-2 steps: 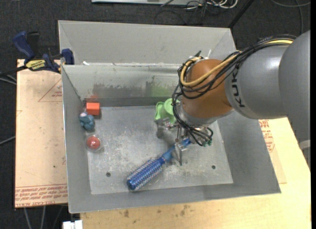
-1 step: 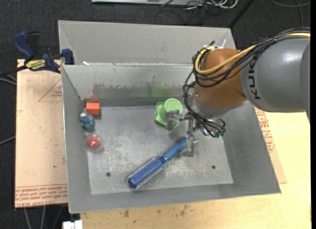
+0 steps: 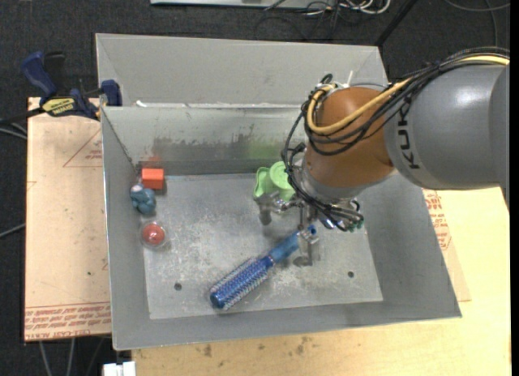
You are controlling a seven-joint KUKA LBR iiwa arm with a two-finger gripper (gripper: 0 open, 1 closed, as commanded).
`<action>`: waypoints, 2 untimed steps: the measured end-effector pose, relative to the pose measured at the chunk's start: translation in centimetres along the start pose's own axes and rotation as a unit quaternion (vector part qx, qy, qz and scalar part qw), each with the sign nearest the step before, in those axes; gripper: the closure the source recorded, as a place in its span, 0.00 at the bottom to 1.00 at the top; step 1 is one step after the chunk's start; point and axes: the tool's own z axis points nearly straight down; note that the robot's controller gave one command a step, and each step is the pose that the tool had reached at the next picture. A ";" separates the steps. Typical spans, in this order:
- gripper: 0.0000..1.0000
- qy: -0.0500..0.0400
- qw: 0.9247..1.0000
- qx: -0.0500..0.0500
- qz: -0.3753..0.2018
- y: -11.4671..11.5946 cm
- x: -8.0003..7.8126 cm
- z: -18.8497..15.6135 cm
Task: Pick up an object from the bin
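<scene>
My gripper [image 3: 285, 233] hangs low over the middle of the bin floor, open, with one finger [image 3: 266, 214] on the left and the other [image 3: 306, 251] lower right. A blue hairbrush [image 3: 243, 280] lies slanted on the floor, bristle head at lower left. Its handle end reaches up to just beside the lower right finger, and I cannot tell if they touch. A light green thing [image 3: 271, 180] lies against the back wall just behind the gripper, partly hidden by the wrist.
An orange block [image 3: 152, 177], a small grey-blue figure [image 3: 143, 198] and a red ball [image 3: 153, 235] sit in a column by the left wall. The arm comes in from the right over the bin's right half.
</scene>
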 end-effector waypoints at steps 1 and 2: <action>0.00 0.000 0.972 0.000 -0.236 2.1 0.3 3.4; 0.00 0.000 0.972 -0.001 -0.234 2.2 0.2 3.4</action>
